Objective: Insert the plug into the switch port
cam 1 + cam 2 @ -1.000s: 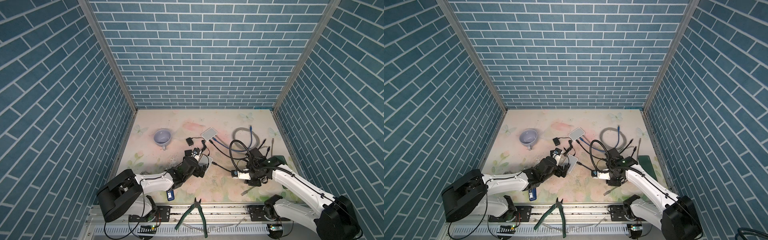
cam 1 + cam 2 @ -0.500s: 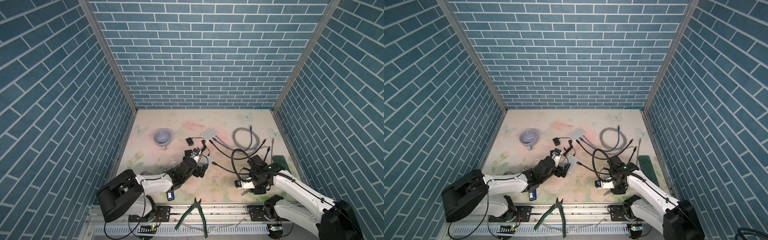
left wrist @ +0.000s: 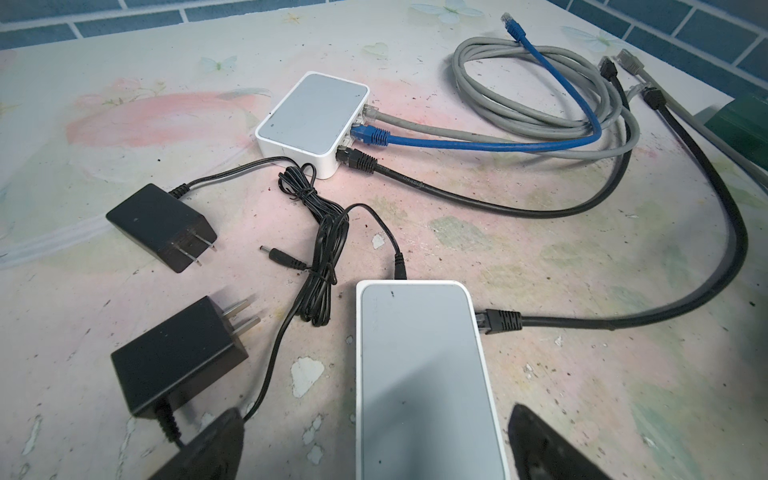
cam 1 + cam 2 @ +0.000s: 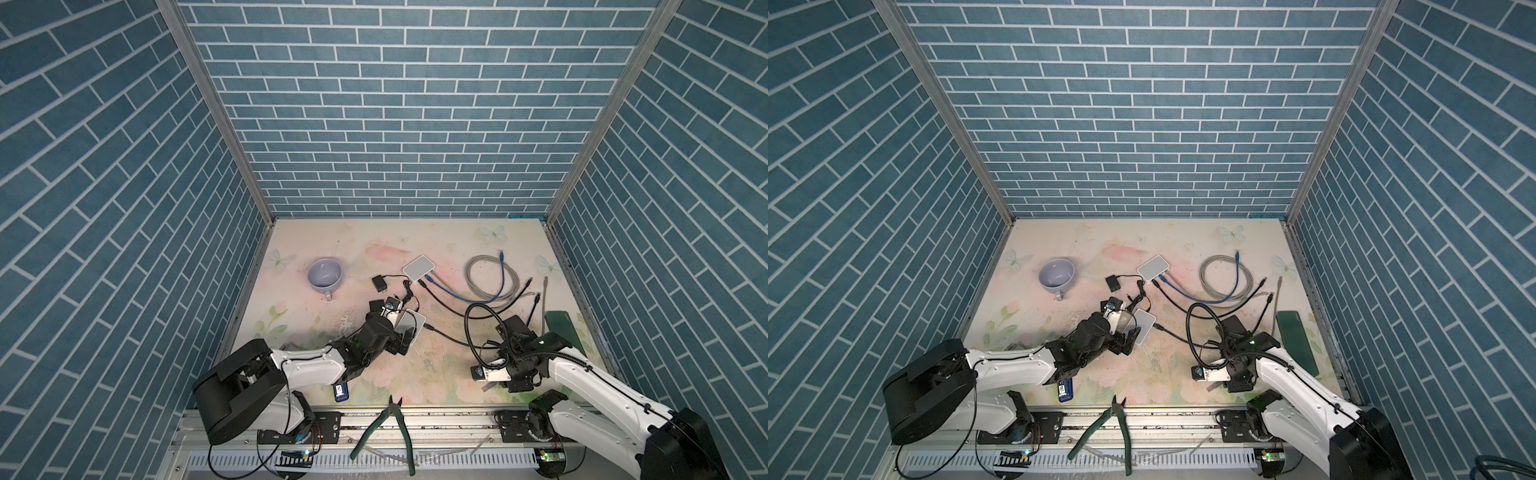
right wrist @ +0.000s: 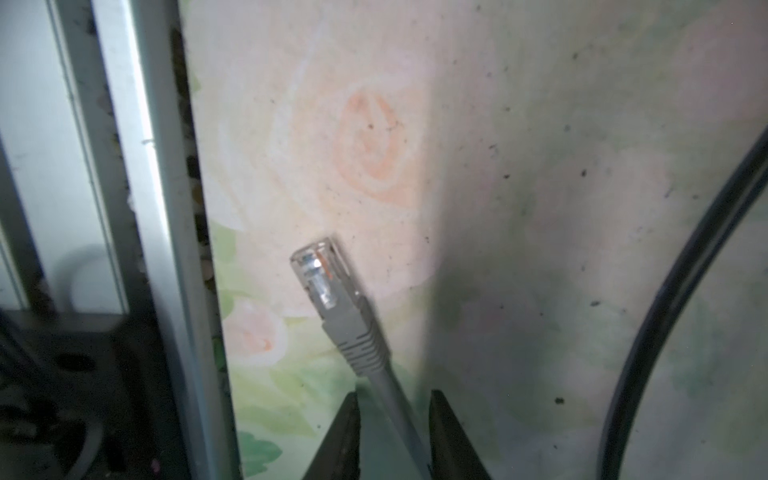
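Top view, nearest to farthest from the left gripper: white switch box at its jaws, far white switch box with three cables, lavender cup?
1. Near white switch box: at the left gripper.
2. Far white switch box: farther back.
3. Lavender cup: farthest, back left.

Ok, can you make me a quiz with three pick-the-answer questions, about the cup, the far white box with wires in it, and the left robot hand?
1. Where on the table is the cup?
A. left side
B. right side
C. middle of the front edge

2. How many network cables are plugged into the far switch?
A. one
B. three
C. five

3. How do the jaws of the left gripper stand?
A. open, either side of the near switch
B. shut, empty
C. out of sight

Answers:
1 A: it sits far left in both top views.
2 B: a grey cable, a blue cable and a black cable enter it.
3 A: the left wrist view shows the jaws wide apart, with the switch between them.
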Robot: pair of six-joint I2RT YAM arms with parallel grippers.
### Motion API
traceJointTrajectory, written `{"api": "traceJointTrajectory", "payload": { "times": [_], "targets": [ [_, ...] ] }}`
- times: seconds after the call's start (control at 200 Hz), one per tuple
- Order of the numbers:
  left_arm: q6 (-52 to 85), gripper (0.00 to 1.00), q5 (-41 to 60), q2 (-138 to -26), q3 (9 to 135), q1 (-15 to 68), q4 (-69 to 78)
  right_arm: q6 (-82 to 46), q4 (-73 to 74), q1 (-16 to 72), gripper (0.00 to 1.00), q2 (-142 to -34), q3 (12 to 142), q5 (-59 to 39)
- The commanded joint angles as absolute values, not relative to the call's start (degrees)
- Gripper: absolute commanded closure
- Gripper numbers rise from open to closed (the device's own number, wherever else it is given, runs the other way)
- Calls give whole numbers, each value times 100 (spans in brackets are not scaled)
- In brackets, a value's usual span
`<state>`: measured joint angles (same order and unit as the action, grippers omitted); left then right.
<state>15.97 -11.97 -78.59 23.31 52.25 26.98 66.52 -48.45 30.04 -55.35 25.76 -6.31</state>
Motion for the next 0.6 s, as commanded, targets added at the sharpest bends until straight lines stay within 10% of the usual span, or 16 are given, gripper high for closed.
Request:
{"api": "traceJointTrajectory", "payload": {
  "times": [0.0,0.59],
  "targets": [
    [1529,1,-1235,-7868,2270,5194,2807,6939,-4675,3009,72,-5746,2483,-702],
    [1264,1,-1100,-7874,2072,5194,3062,6532,-4076,3252,100,-6695,3247,-1356]
  ]
}}
